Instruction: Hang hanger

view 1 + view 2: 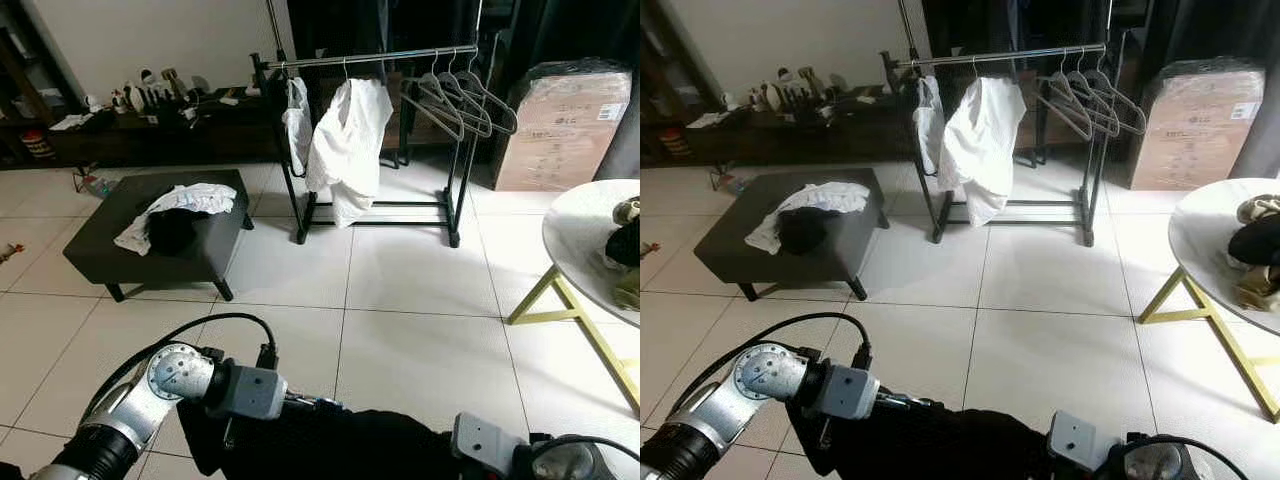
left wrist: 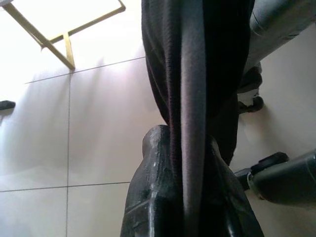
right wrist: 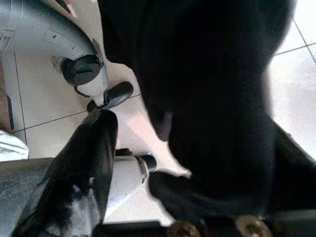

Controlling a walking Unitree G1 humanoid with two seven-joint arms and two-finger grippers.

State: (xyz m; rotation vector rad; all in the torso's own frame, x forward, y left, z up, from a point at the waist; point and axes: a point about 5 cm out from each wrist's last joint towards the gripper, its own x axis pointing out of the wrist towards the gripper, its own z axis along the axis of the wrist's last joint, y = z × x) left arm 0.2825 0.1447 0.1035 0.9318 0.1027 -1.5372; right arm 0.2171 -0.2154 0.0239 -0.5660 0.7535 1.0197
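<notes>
Clamping a fold of black garment point(image 2: 197, 74), the left gripper point(image 2: 190, 197) has its two black fingers point(image 2: 148, 197) pressed to either side of the cloth in the left wrist view; in the eye views that same dark garment point(image 1: 330, 440) bunches low between the two silver arms, the left arm point(image 1: 170, 385) reaching in from its side and the right arm point(image 1: 500, 445) at the lower edge; the right gripper point(image 3: 163, 163) sits close against the black cloth in the right wrist view, one finger point(image 3: 89, 163) plain to see, but whether it is clenched or released cannot be told; a grey hanger can be made out within the held cloth; beyond lies pale tiled floor point(image 1: 400, 300); to the robot's right a round white table point(image 1: 590, 250) on gold legs carries a small dark heap at its edge; to the left, farther off, a dark low bench point(image 1: 150, 240) bears white and black clothes point(image 1: 180, 210); farther still stands a black clothes rack point(image 1: 370, 130), a white shirt point(image 1: 345, 140) hanging near its middle and several bare hangers point(image 1: 460, 100) hooked on the rail toward its right end; a cardboard box point(image 1: 560, 125) stands beside the rack.
</notes>
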